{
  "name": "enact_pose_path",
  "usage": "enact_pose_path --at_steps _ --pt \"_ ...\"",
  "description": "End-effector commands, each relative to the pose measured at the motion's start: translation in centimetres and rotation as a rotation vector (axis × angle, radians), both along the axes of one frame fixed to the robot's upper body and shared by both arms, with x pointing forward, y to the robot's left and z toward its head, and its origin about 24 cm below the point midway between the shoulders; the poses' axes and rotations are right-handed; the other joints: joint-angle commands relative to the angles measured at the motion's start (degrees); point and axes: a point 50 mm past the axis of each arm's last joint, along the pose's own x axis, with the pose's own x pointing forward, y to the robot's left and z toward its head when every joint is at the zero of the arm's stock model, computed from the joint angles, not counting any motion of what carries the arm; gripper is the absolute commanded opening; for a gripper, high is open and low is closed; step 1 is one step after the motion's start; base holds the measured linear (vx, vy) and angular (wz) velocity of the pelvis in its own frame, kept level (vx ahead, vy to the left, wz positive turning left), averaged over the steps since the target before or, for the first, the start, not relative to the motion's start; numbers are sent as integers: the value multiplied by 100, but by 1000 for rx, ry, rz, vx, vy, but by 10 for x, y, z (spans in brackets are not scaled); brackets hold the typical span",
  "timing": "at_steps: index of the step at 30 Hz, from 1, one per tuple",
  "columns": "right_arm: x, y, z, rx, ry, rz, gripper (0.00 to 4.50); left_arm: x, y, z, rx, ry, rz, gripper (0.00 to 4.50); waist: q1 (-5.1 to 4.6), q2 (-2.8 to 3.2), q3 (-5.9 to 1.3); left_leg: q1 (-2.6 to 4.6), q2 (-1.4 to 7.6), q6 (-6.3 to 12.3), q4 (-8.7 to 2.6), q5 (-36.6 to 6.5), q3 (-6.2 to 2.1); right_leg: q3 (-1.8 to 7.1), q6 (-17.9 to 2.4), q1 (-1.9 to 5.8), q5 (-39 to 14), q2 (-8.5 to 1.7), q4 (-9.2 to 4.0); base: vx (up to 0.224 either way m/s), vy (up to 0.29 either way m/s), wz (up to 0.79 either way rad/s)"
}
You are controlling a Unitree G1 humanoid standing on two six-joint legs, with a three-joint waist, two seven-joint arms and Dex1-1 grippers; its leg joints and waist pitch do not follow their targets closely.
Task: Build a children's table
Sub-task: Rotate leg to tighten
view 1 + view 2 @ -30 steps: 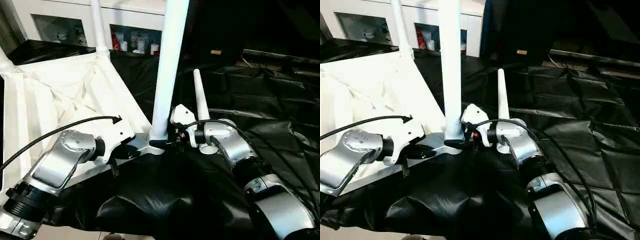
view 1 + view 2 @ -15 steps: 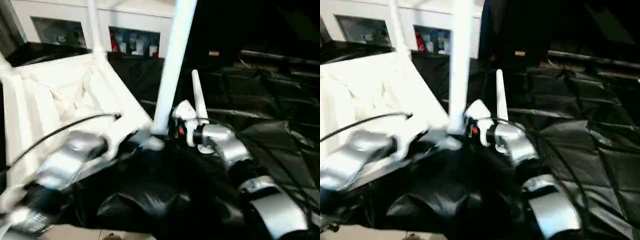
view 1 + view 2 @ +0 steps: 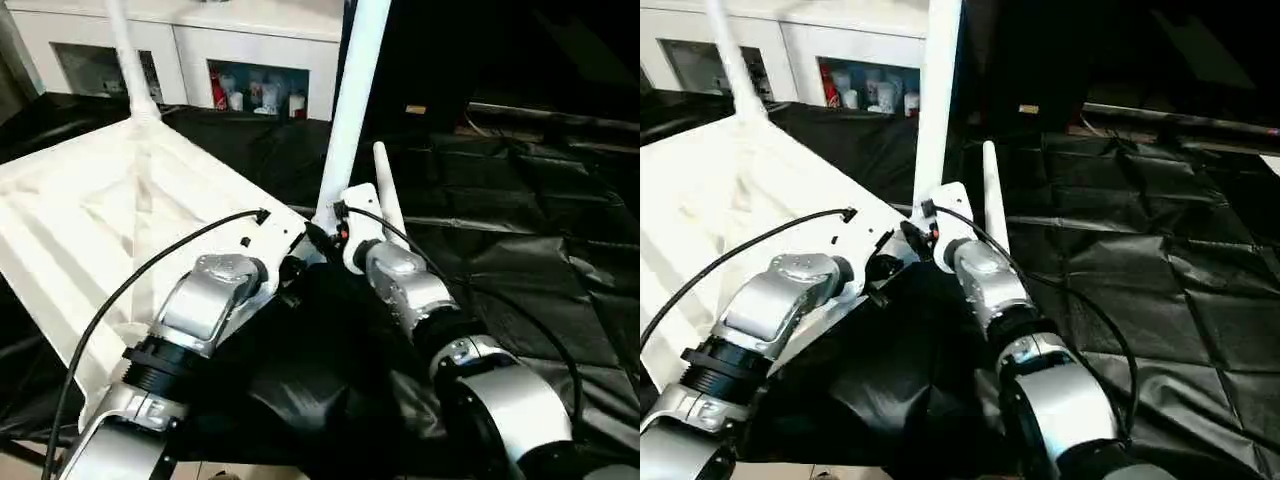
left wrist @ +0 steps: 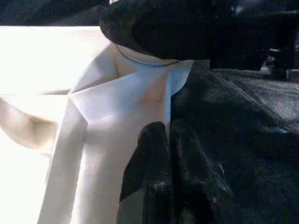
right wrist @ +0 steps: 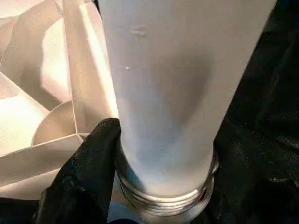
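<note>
- While the tabletop (image 3: 110,230) lies upside down on the black-draped surface (image 3: 520,220), ribbed underside up, its near corner sits between the two arms; the top lies on the left half of that surface
- right end effector (image 5: 154,186) grips the near leg (image 3: 352,110) at its base; black fingers (image 5: 86,177) spread either side of the tube, just above the threaded collar seated in the corner socket
- near leg stands roughly upright, leaning slightly right as it rises
- left end effector (image 4: 170,177) pressed together; fingers close along the tabletop's edge beside the same corner lobe; whether they pinch the rim I cannot tell
- second leg (image 3: 127,55) stands upright in the far corner
- loose leg (image 3: 386,190) shows just behind the right wrist, tapered end up; what it rests on is hidden
- white cabinet (image 3: 240,50) with glass doors sits behind the surface; small bottles inside
- black cable (image 3: 150,270) arcs from the left forearm to the wrist
</note>
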Motion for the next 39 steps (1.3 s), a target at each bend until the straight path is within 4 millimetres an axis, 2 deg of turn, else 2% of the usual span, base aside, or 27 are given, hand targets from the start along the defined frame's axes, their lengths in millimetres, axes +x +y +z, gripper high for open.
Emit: enact_pose_path --at_steps 1,4,5,6,8,10,12,15,17,18,19,21,22,23,24,28,29,31,34,39 --pt "-24 21 -33 14 181 84 270 3 -3 7 -15 -29 5 0 4 96 -318 -71 38 -36 -445 -1631 17 229 -866 260 -2028 -371 -540 0 0 0" --pt "-23 22 -31 26 176 91 270 1 -1 7 -14 -28 -9 0 -13 118 -317 -69 43 -46 -454 -1721 -1 231 -796 247 -2262 -384 -554 0 0 0" --pt "-22 22 -30 33 175 93 305 1 0 7 -17 -28 -14 0 -21 119 -315 -70 43 -54 -455 -1734 -2 233 -798 241 -2254 -386 -557 0 0 0" --pt "-21 22 -28 39 169 96 305 0 0 8 -21 -28 -24 0 -36 114 -316 -80 45 -47 -459 -1710 -4 233 -806 247 -2201 -382 -551 0 0 0" --pt "-17 21 -20 57 132 110 342 -2 1 8 -28 -31 -61 0 -54 113 -318 -90 43 -30 -458 -1671 -2 236 -827 253 -2135 -380 -545 0 0 0" --pt "-14 20 -16 64 104 109 350 -3 1 8 -30 -37 -83 0 -62 114 -330 -107 46 -6 -458 -1579 -3 240 -868 270 -2027 -392 -534 0 0 0" --pt "-11 19 -10 79 80 119 374 -5 3 8 -27 -31 -97 0 -65 125 -356 -99 57 26 -441 -1308 22 244 -1045 274 -1503 -380 -490 0 0 0" --pt "-7 10 2 88 18 194 374 -11 10 10 -11 -48 -190 0 -60 129 -377 -137 57 123 -418 -962 33 241 -1205 317 -932 -376 -434 0 0 0" --pt "-6 2 7 88 -9 262 374 -15 15 10 -12 -36 -225 0 -43 136 -432 -164 48 282 -352 -331 58 234 -1442 346 87 -357 -320 0 0 0" --pt "-6 -4 9 79 -26 311 374 -19 19 10 -14 -28 -252 0 -31 141 -404 -169 48 380 -351 -265 69 224 -1526 338 292 -342 -317 0 0 0" --pt "-7 -6 10 74 -31 328 374 -20 20 10 -13 -24 -259 0 -20 140 -408 -164 54 412 -347 -264 67 219 -1549 351 339 -348 -311 0 0 0" --pt "-9 -14 11 46 -46 398 374 -24 24 12 -14 -23 -309 0 -22 160 -400 -151 62 469 -352 -331 71 213 -1634 333 293 -352 -326 0 0 0" --pt "-12 -25 12 9 -55 480 374 -29 29 13 -9 -20 -371 0 -10 163 -401 -144 67 478 -345 -353 76 217 -1656 339 289 -357 -315 0 0 0" --pt "-13 -28 12 -2 -56 503 374 -31 30 14 -6 -25 -395 0 5 161 -387 -149 81 478 -354 -431 71 214 -1628 347 185 -364 -327 0 0 0" --pt "-16 -34 12 -17 -55 549 374 -35 32 14 -12 -6 -432 0 24 175 -384 -122 81 445 -359 -533 78 214 -1619 329 43 -359 -344 0 0 0" --pt "-22 -48 15 -46 -51 644 374 -45 38 14 -14 18 -524 0 96 163 -375 -110 90 382 -365 -613 76 222 -1551 337 -100 -362 -348 0 0 0" --pt "-25 -55 18 -53 -47 690 374 -47 43 15 -6 24 -555 0 104 207 -371 -102 84 356 -372 -622 72 221 -1555 320 -144 -352 -353 0 0 0" --pt "-27 -58 20 -55 -45 715 374 -48 45 15 -5 32 -568 0 128 186 -372 -91 87 318 -368 -658 80 222 -1534 322 -170 -345 -357 0 0 0" --pt "-32 -59 22 -42 -43 763 374 -51 45 17 -37 38 -616 0 132 190 -377 -116 83 228 -365 -683 70 225 -1507 337 -262 -359 -348 0 0 0" --pt "-37 -56 17 -71 -38 793 374 -51 43 18 -46 35 -632 0 146 197 -388 -116 77 155 -359 -696 63 223 -1485 337 -355 -365 -353 0 0 0"
